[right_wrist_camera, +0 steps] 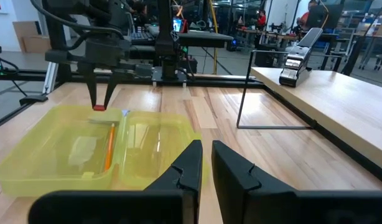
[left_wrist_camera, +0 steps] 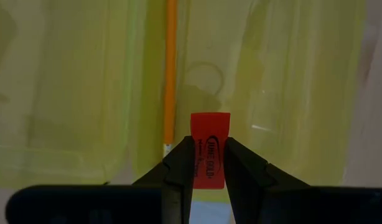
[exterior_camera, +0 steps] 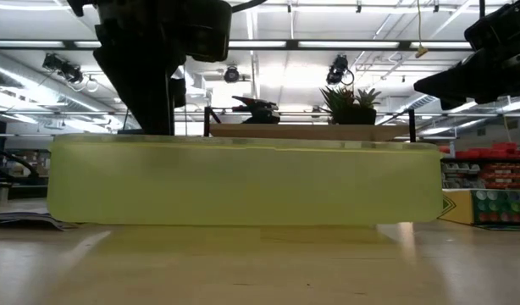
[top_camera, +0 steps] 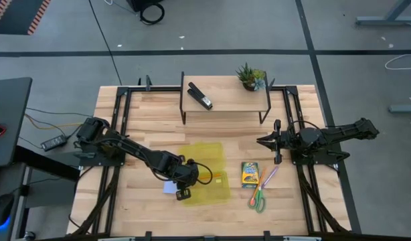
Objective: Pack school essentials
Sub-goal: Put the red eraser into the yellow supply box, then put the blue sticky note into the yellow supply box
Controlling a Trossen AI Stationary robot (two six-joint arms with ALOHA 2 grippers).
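Eraser (left_wrist_camera: 210, 149) is clamped in your left gripper (left_wrist_camera: 209, 163), hanging over the case (top_camera: 204, 173) at the table's six o'clock; lower until it nears the floor beside the pencil (left_wrist_camera: 170, 68), then release. Right gripper (right_wrist_camera: 207, 163), jaws together, waits at three o'clock.

The wooden table (top_camera: 158, 114) carries a yellow translucent case (top_camera: 207, 173) lying open near the middle of its front half, with a pale blue notepad (top_camera: 169, 187) just at the case's left edge — to the right lie a crayon box (top_camera: 250, 174), a purple pen (top_camera: 269, 177) and green-handled scissors (top_camera: 258, 199); at the back stands a raised wooden shelf (top_camera: 225, 94)
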